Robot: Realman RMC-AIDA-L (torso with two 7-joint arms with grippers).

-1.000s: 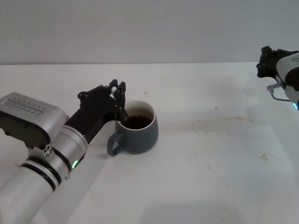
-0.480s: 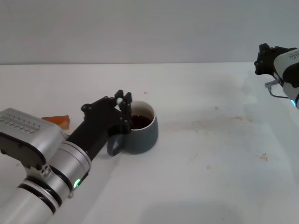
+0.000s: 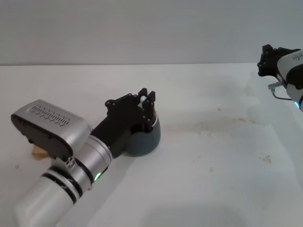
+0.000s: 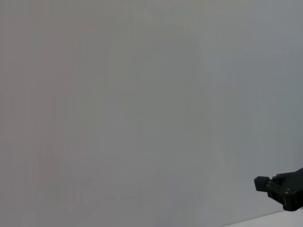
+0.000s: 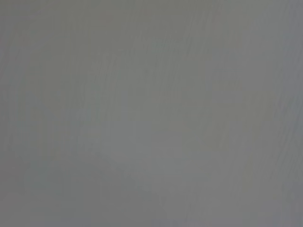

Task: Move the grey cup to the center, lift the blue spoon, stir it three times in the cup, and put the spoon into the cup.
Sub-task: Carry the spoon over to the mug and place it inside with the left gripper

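Grey cup (image 3: 144, 139) sits mid-left on worktop (image 3: 213, 156), mostly hidden by my left end effector (image 3: 146, 98), clamped on blue spoon (image 3: 142, 101) over it. Risk: arm nudges cup, coffee spills. Right end effector (image 3: 267, 60) parked far right; can't tell its fingers.

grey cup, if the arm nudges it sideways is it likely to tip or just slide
The grey cup looks squat and wide-based, so it would probably slide on the white table rather than tip. It seems ceramic, likely heavy for its size. The left gripper hangs over its mouth with the blue spoon, hiding the contents.

Lab: bare white table (image 3: 227, 156), grey wall (image 3: 151, 28)
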